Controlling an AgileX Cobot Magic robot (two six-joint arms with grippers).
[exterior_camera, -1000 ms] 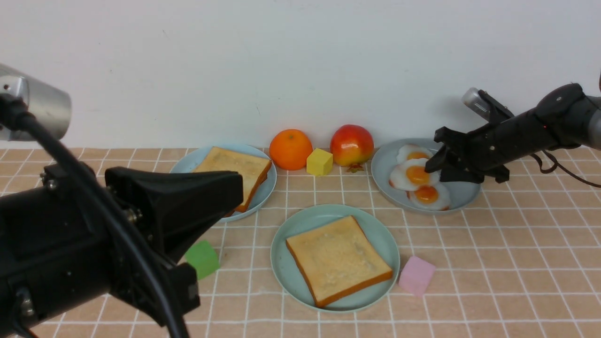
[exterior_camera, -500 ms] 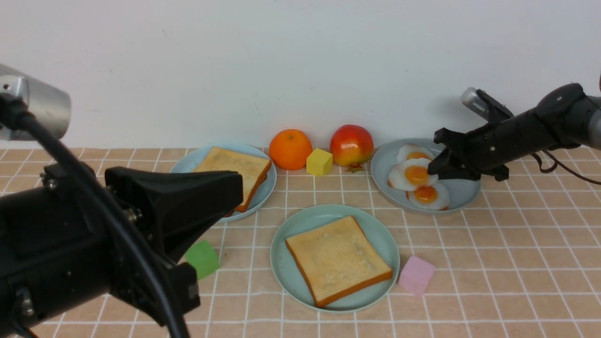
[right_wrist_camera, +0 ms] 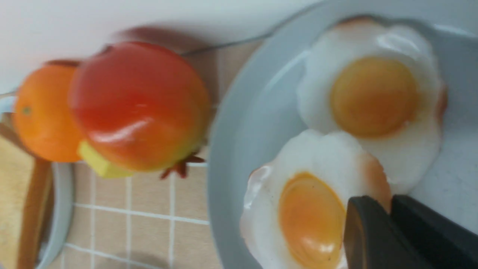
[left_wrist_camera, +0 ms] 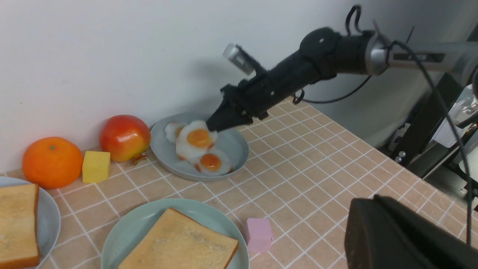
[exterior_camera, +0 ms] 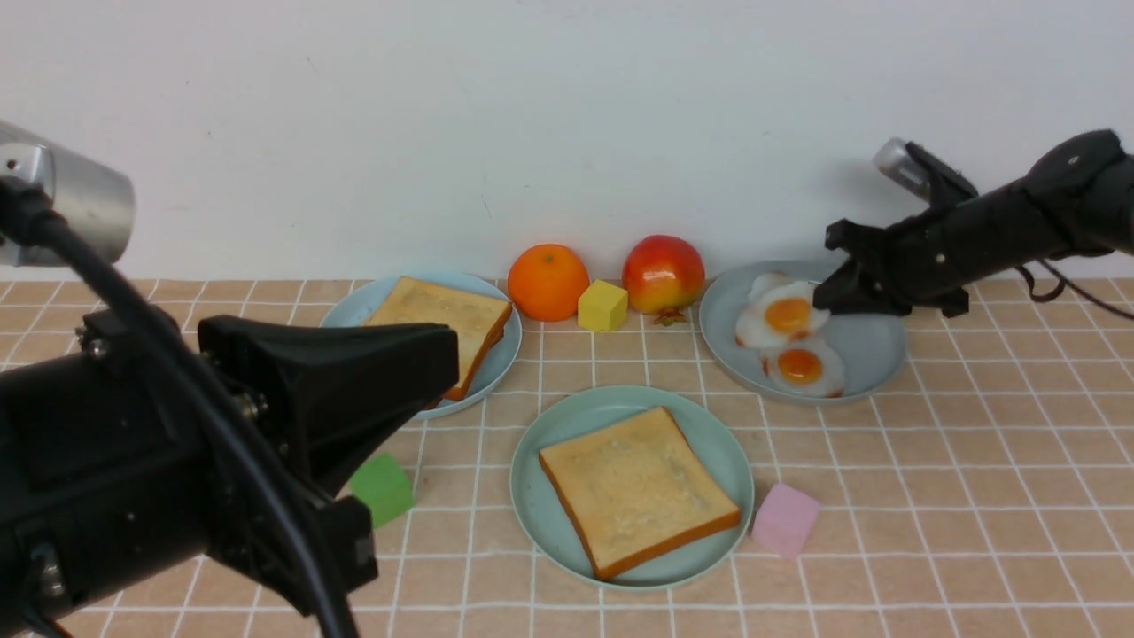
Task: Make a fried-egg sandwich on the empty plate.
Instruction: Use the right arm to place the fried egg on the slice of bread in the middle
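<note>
My right gripper [exterior_camera: 828, 299] is shut on the rim of the fried egg [exterior_camera: 784, 317] and holds it tilted, slightly raised over the grey-blue plate [exterior_camera: 873, 354]. The pinch also shows in the right wrist view, where the gripper [right_wrist_camera: 390, 203] closes on the egg [right_wrist_camera: 310, 209], and in the left wrist view [left_wrist_camera: 196, 138]. The mint-green plate [exterior_camera: 713, 434] at front centre holds one toast slice [exterior_camera: 636, 487]. My left gripper [exterior_camera: 447, 354] hangs shut and empty at the near left, above the table [left_wrist_camera: 368, 200].
Two smaller eggs [exterior_camera: 802, 368] stay on the grey-blue plate. A pale blue plate [exterior_camera: 354, 306] at back left holds stacked toast [exterior_camera: 438, 319]. An orange [exterior_camera: 548, 282], yellow cube [exterior_camera: 603, 305] and red fruit [exterior_camera: 664, 274] line the wall. Green cube [exterior_camera: 382, 488], pink cube [exterior_camera: 786, 519].
My right gripper has risen slightly, lifting the pinched egg off the other eggs. The left arm has not moved.
</note>
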